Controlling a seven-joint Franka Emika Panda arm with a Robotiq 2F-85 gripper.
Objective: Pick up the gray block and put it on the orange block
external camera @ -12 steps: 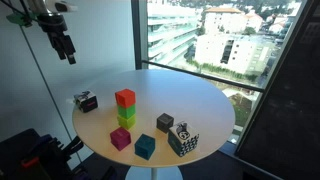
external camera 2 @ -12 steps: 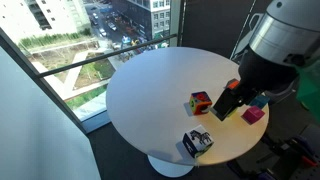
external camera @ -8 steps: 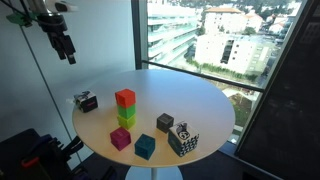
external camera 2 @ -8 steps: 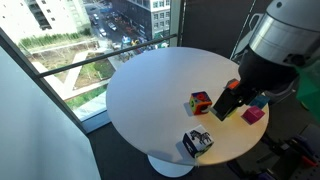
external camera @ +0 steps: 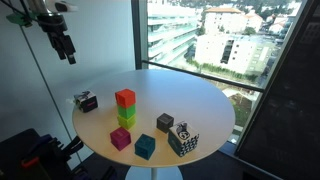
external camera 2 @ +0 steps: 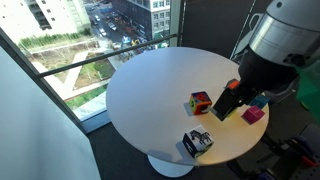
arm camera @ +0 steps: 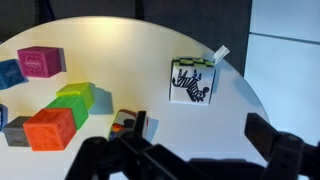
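On the round white tabletop (external camera: 205, 100), the gray block (external camera: 165, 122) is seen resting alone. It lies just beside the black-and-white patterned cube (external camera: 184, 141) and well apart from the orange block (external camera: 125, 97), which appears to be stacked on a lime green cube (external camera: 126, 117). Nothing has been placed on the orange block, so no part of the task is judged done. The gray block is yet to be approached, grasped, lifted, carried across and set down. The fingers (arm camera: 278, 150) are spread wide with nothing between them, and are held high, well clear of every block. Against the earlier frames no difference can be made out: the blocks and the arm (external camera 2: 285, 40) are found in the same places.
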